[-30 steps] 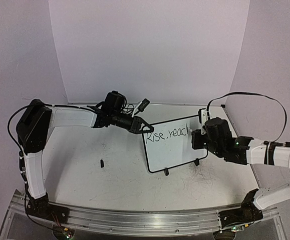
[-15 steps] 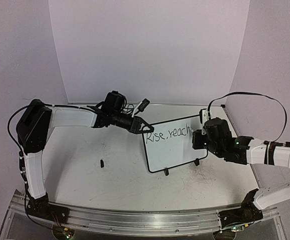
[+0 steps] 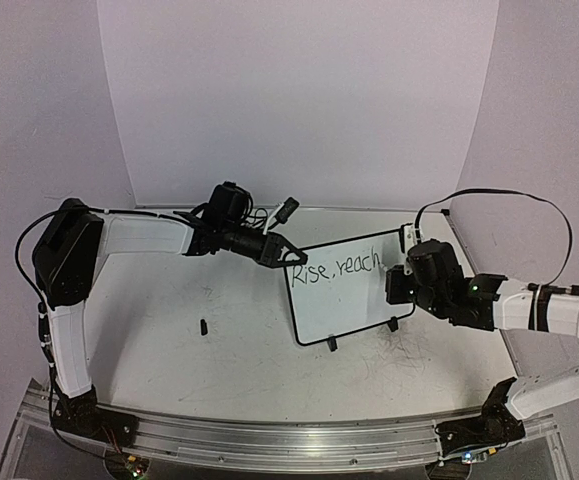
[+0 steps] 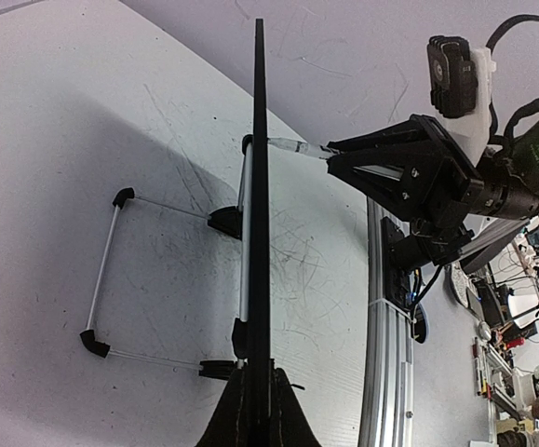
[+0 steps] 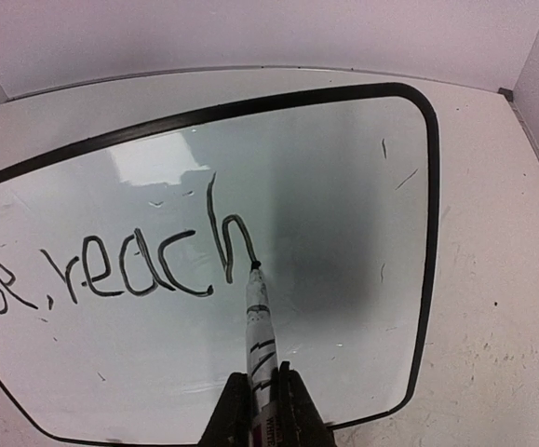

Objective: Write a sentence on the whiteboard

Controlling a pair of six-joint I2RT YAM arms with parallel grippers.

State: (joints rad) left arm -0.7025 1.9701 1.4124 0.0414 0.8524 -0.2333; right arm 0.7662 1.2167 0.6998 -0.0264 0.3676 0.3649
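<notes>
The whiteboard (image 3: pixel 344 305) stands tilted on its black feet mid-table, black-framed. It shows edge-on in the left wrist view (image 4: pixel 259 186) and face-on in the right wrist view (image 5: pixel 343 186). The sentence (image 3: pixel 334 270) reads "Rise, reach" in one line; the right wrist view shows "se, reach" (image 5: pixel 139 265). My left gripper (image 3: pixel 287 256) is shut on the whiteboard's top left edge (image 4: pixel 260 410). My right gripper (image 3: pixel 397 280) is shut on a white marker (image 5: pixel 258 335), whose black tip touches the board at the foot of the "h".
A small black marker cap (image 3: pixel 203 326) lies on the scuffed white tabletop (image 3: pixel 169 340) left of the board. The board's wire stand (image 4: pixel 106 270) rests behind it. An aluminium rail (image 3: pixel 269 440) runs along the near edge.
The right gripper with the marker has moved slightly down and right, finishing the last stroke of the "h". The left arm and the board have not moved.
</notes>
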